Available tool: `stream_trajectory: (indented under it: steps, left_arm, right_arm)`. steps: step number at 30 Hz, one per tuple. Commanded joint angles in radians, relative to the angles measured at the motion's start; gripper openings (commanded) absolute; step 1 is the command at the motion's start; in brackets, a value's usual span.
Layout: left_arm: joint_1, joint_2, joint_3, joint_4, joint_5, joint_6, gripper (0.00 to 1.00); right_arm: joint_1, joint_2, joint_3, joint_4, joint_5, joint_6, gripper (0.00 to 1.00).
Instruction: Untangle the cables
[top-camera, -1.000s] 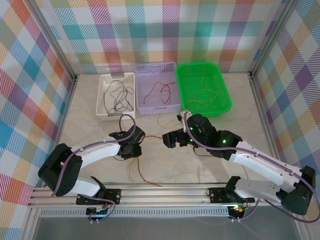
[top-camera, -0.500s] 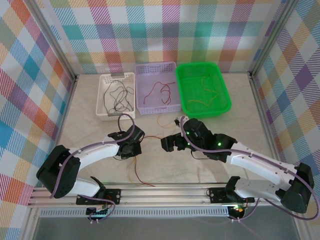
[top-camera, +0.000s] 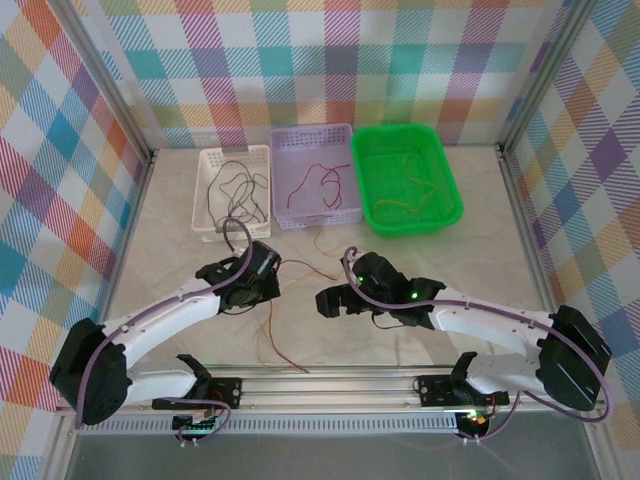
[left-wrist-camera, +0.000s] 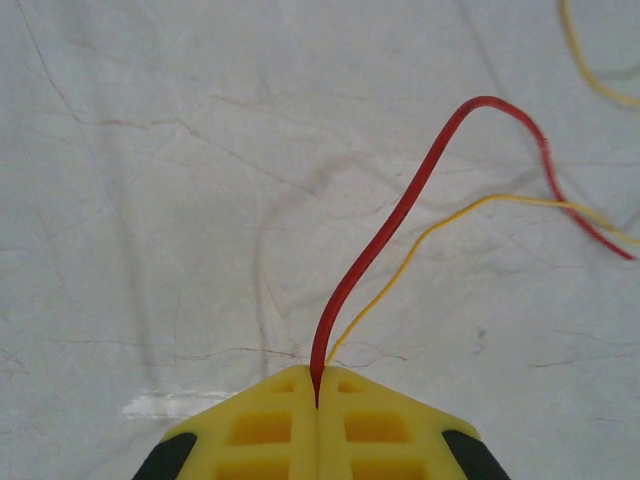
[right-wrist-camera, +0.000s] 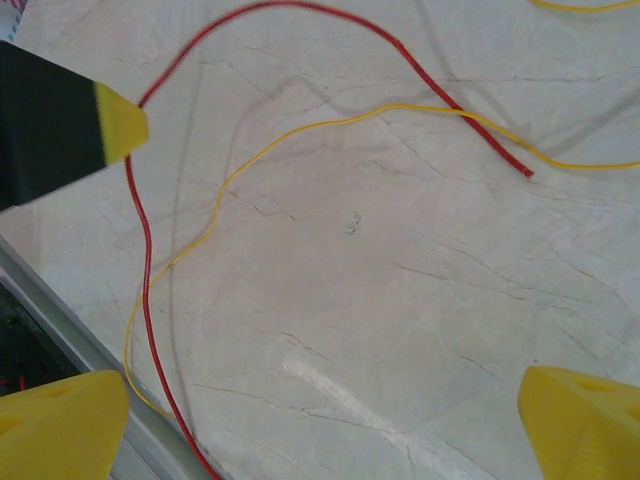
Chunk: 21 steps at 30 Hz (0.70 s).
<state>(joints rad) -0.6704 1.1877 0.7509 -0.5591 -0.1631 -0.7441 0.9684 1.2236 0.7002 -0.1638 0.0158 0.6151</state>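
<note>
**Pulling red clear of yellow: go slow**

Left gripper (left-wrist-camera: 317, 388) is clenched on the red cable (left-wrist-camera: 400, 215). In the left wrist view the cable leaves the fingertips toward 1 o'clock, arcs, then drops off toward 3 o'clock. Yellow cable (left-wrist-camera: 440, 228) runs just beside it from the same spot; can't tell whether it is pinched too. Right gripper (right-wrist-camera: 320, 420) is released, fingers wide, hovering over the table (right-wrist-camera: 400, 300) with both cables under it. In the right wrist view, yellow crosses red at about 1 o'clock of centre, near red's free end. Can't tell which one lies on top.

My read on doing this well:
- Lift red a little, then draw it toward 12 o'clock, to the purple basket (top-camera: 314, 223) that holds red ones.
- Watch that crossing. If yellow drags along, stop and pin yellow with the right gripper.
- Red's long tail trails toward 5 o'clock, close to the rail (top-camera: 330, 382); likely snag point.
</note>
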Motion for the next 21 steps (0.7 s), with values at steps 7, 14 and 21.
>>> stream_trajectory:
  steps: [7, 14, 21]
  left_arm:
    - [0.005, -0.125, 0.064, -0.115, -0.046, -0.001, 0.0]
    - [0.005, -0.204, 0.117, -0.164, -0.064, 0.021, 0.0]
    - [0.005, -0.259, 0.163, -0.199, -0.064, 0.048, 0.0]
  right_arm:
    - [0.006, 0.098, -0.014, 0.143, -0.063, 0.043, 1.0]
    - [0.006, 0.133, -0.004, 0.177, -0.071, 0.051, 1.0]
    - [-0.003, 0.089, -0.012, 0.136, -0.027, 0.055, 1.0]
